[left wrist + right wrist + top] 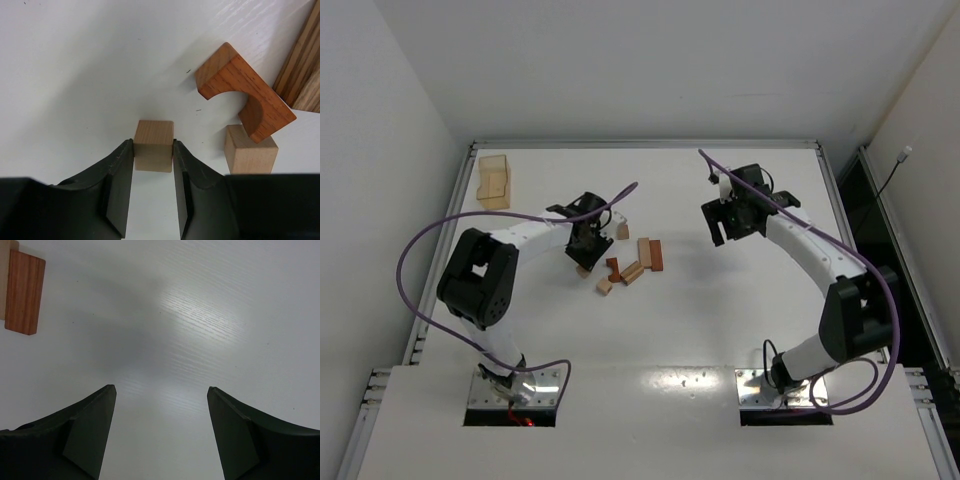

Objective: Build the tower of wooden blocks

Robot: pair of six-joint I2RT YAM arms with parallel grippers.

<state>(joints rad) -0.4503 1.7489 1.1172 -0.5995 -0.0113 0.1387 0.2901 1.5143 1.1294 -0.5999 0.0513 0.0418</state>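
Note:
The wood blocks lie loose on the white table, none stacked, in a cluster near the middle. My left gripper is low over the table and shut on a light tan cube, one finger against each side. From above, that gripper is at the cluster's left edge. Beside the cube lie a reddish-brown arch block and a second tan cube. My right gripper hangs open over bare table, right of the cluster. A reddish-brown bar shows at its view's upper left.
A translucent tan plastic box stands at the back left of the table. Striped tan bars lie just beyond the arch block. Purple cables loop over both arms. Raised rails edge the table.

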